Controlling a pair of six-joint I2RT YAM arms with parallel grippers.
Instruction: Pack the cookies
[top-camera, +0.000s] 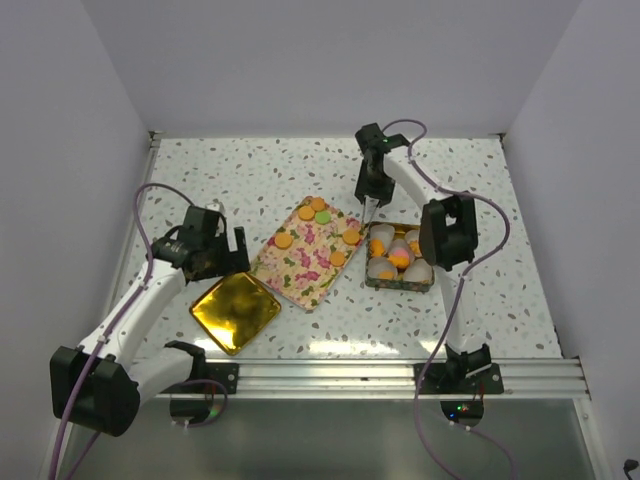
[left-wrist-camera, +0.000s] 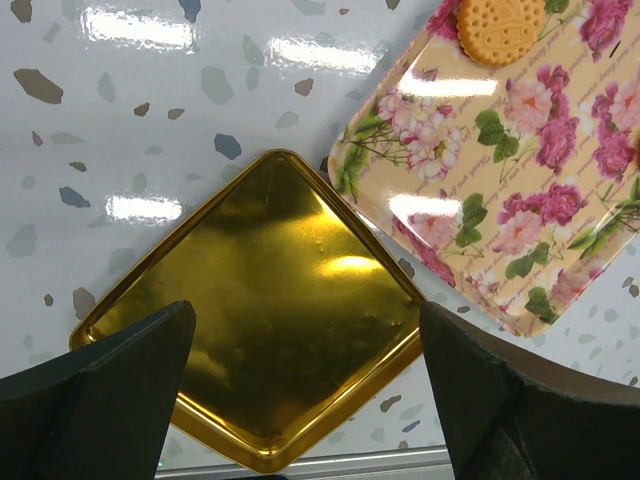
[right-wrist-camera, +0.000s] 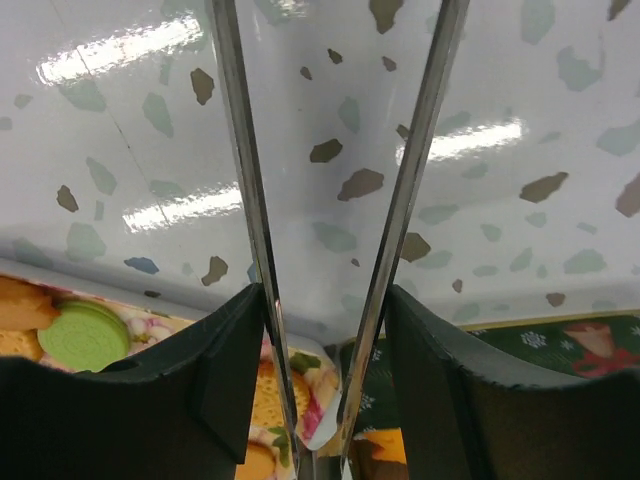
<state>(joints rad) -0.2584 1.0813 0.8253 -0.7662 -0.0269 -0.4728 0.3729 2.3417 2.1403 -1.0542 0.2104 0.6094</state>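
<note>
The cookies (top-camera: 318, 210) are seen just beside the part-open right gripper (top-camera: 371, 213), which holds metal tongs; the left gripper (left-wrist-camera: 305, 400) is spread wide, empty.

Speckled surface (top-camera: 250, 170) carries a gold lid (top-camera: 235, 311) below the left pincer (top-camera: 215, 243), a floral tray (top-camera: 307, 252), and a tin (top-camera: 399, 262) beside the right pincer (top-camera: 372, 203).

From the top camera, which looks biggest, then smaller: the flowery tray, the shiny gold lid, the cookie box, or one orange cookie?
1. flowery tray
2. gold lid
3. cookie box, which looks only slightly smaller than the lid, so these two are nearly tied
4. orange cookie, smallest by far
</note>
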